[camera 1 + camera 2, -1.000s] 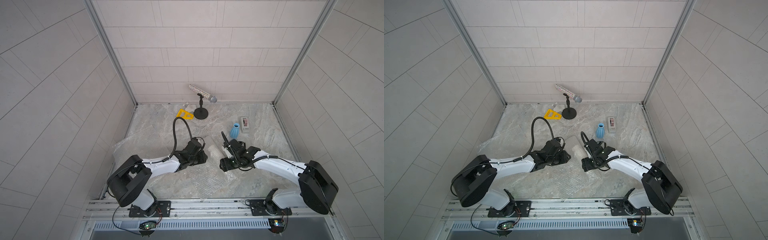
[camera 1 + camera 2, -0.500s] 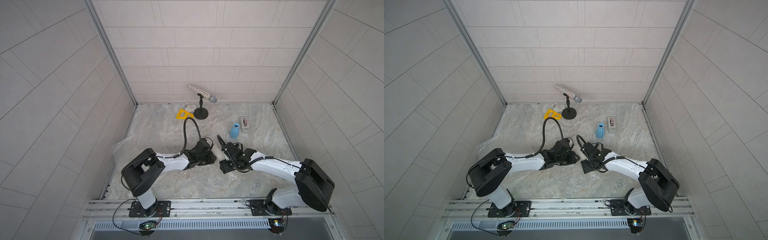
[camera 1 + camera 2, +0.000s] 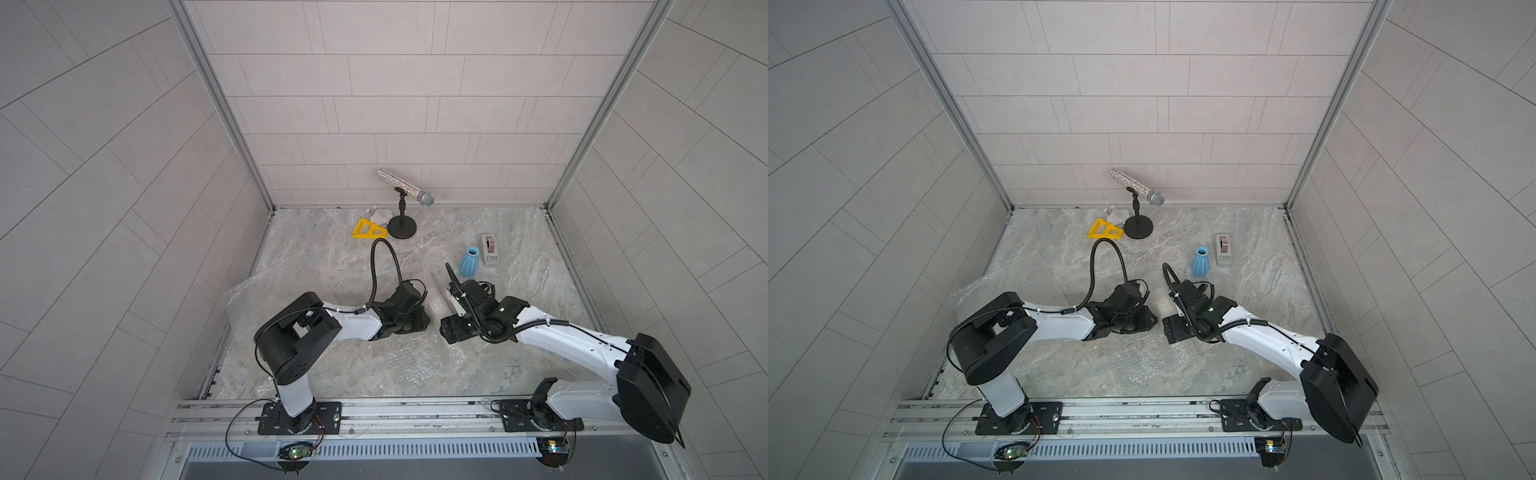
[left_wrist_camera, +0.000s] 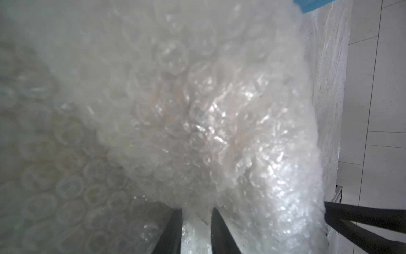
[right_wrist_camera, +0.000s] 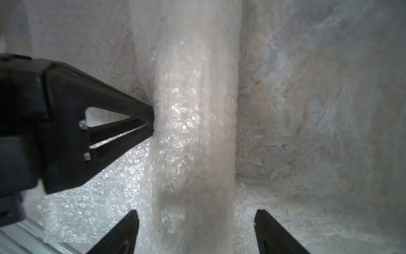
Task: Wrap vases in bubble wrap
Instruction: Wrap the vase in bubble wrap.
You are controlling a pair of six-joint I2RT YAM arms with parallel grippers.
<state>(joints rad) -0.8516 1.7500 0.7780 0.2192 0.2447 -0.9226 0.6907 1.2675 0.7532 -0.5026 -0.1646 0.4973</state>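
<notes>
Both top views: tall white vase [image 3: 438, 300], rolled in the clear crinkly bubble wrap [image 3: 415, 362], lies near the centre of the marble counter [image 3: 519, 249]. Left wrist: left tool [image 4: 196, 222] is clamped on a fold of the wrap, so that pinch should hold taut. Right wrist: right tool [image 5: 195, 220] stands apart astride the roll, gripping nothing; I'd close softly and square to it before rolling further.

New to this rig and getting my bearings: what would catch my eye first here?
A long whitish roll of bubble wrap lies mid-table, the left fingers pinching it and the right fingers open around it. Farther back, a bare light-blue vase stands beside the tape dispenser; a glittery microphone stands by the back wall.
</notes>
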